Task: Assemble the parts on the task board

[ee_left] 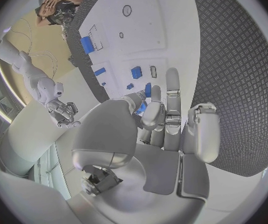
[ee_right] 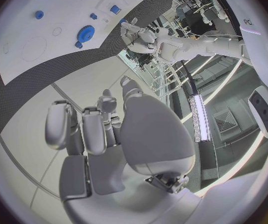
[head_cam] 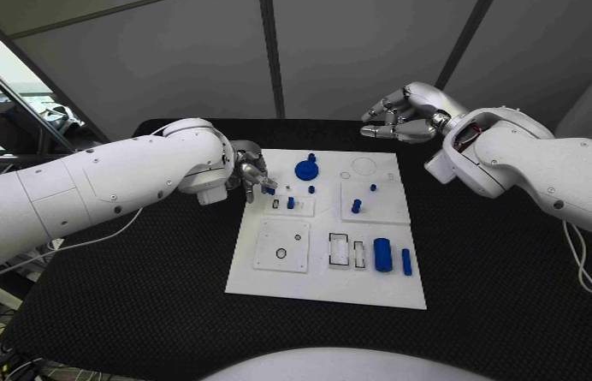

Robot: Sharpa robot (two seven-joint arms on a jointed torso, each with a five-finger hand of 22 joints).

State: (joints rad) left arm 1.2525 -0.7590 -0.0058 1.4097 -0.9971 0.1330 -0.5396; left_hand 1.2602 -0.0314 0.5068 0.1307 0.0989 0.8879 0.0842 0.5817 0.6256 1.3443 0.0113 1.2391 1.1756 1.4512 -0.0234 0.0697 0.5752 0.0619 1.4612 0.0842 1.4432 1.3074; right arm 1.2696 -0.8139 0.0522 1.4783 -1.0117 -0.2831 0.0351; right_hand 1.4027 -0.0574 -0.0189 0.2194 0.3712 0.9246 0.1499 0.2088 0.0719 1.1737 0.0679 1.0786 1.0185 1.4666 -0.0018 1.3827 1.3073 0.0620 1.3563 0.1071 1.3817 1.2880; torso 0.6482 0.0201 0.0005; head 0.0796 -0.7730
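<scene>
While the right hand (head_cam: 401,116) hovers (empty), the left hand (head_cam: 254,174) pinches a blue part (head_cam: 268,190)

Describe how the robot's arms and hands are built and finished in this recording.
Both arms are bulky, rounded glossy white shells. The left hand and right hand are silver metal with segmented fingers. A thin white cable trails beneath each arm, and red shows inside the right arm's wrist joint.

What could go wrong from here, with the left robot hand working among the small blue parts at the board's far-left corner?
1. The left robot hand sits close among small upright blue pegs; a sideways sweep could topple one.
2. Its fingers partly hide what they touch in both views, so a weak pinch may go unnoticed and a part could drop.
3. The task board lies loose on the black table; pressing down at its corner might shift it. The right robot hand hovers beyond it, not steadying it.
</scene>
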